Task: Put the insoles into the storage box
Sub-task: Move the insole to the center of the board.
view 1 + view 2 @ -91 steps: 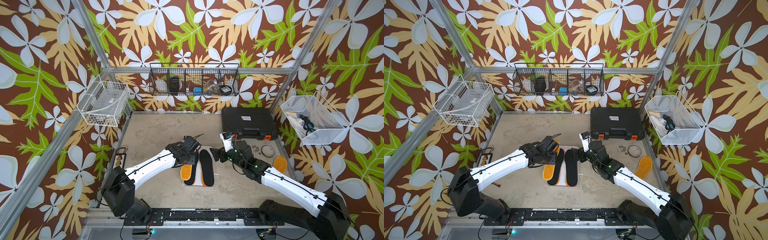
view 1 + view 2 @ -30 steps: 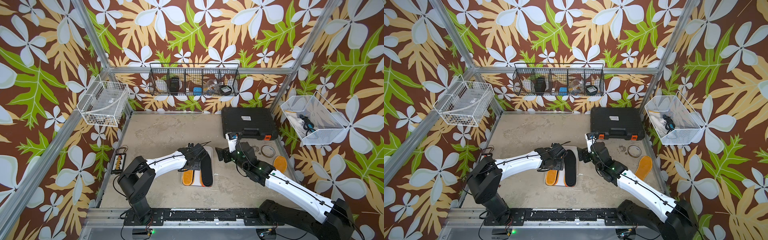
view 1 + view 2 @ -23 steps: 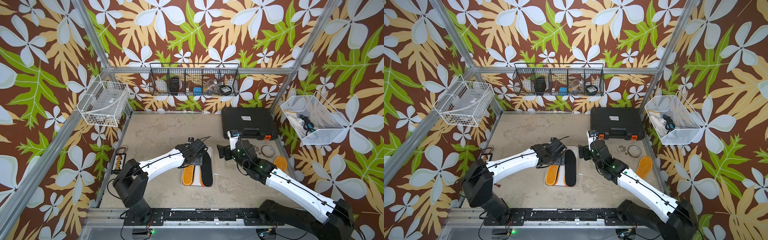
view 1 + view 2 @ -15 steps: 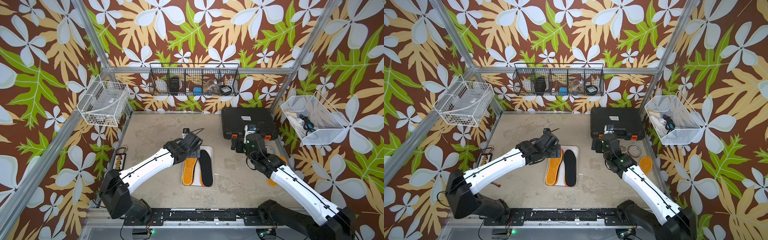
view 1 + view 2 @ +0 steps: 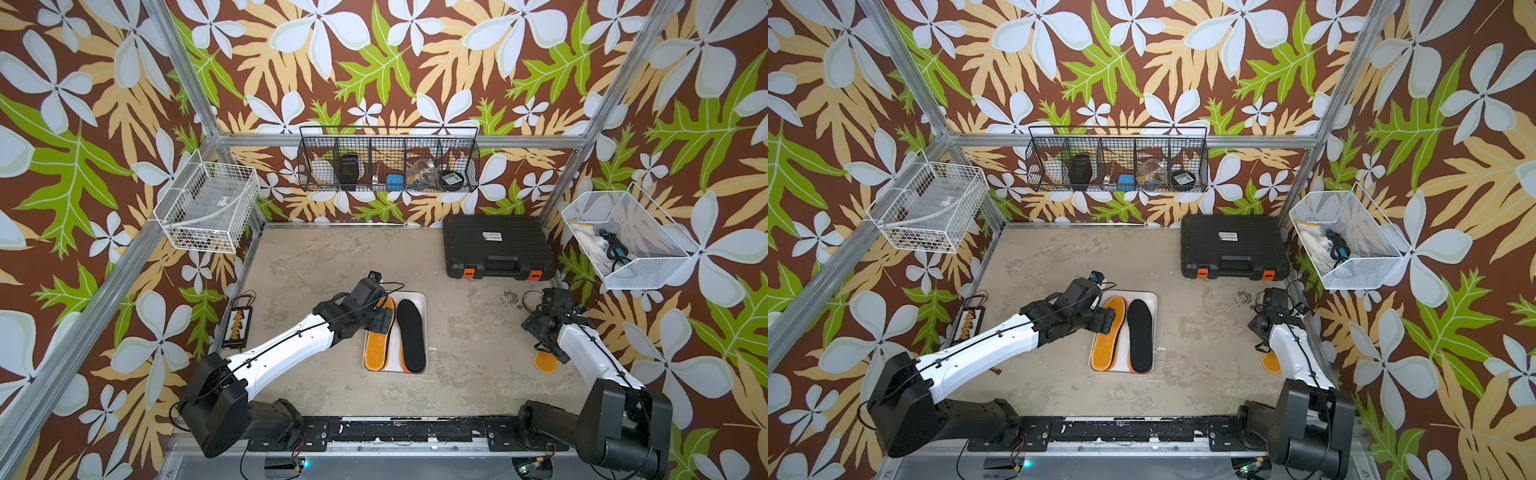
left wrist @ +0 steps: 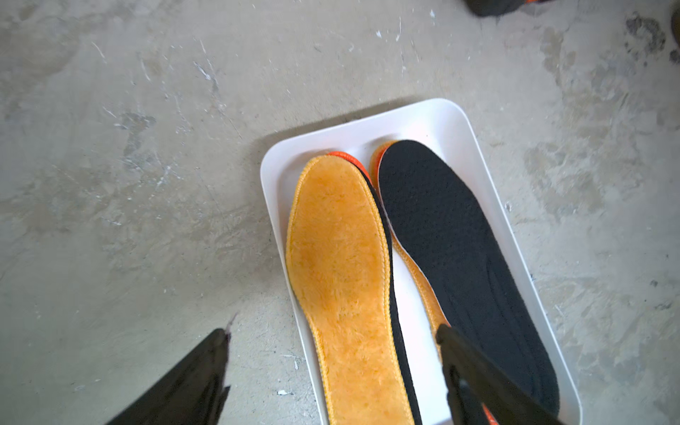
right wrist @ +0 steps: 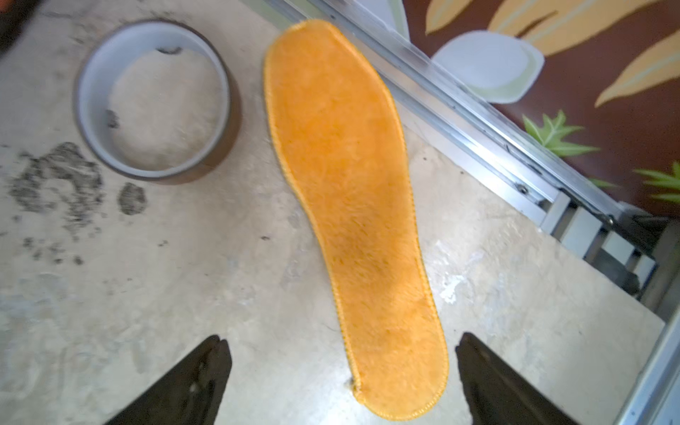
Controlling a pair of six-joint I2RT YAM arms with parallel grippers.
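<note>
While the black hard case with orange latches (image 5: 496,245) sits well beyond it, the shallow white plastic storage box (image 5: 417,298) has a corner hidden under the left arm. Inside lie a fuzzy orange-yellow insole (image 6: 338,257) and a flat black insole (image 6: 452,239), atop others showing only slivers. Well right of the box, another fuzzy orange insole (image 5: 545,362) lies half under the right arm. Both empty and spread, the left gripper (image 6: 333,333) hangs over the box, the right gripper (image 7: 341,339) over that stray insole.

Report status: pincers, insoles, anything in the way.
Both open, empty: left pincer above storage box edge, right pincer above loose orange insole. In box: stacked insoles. Nearby: tape roll beside loose insole, apart.
</note>
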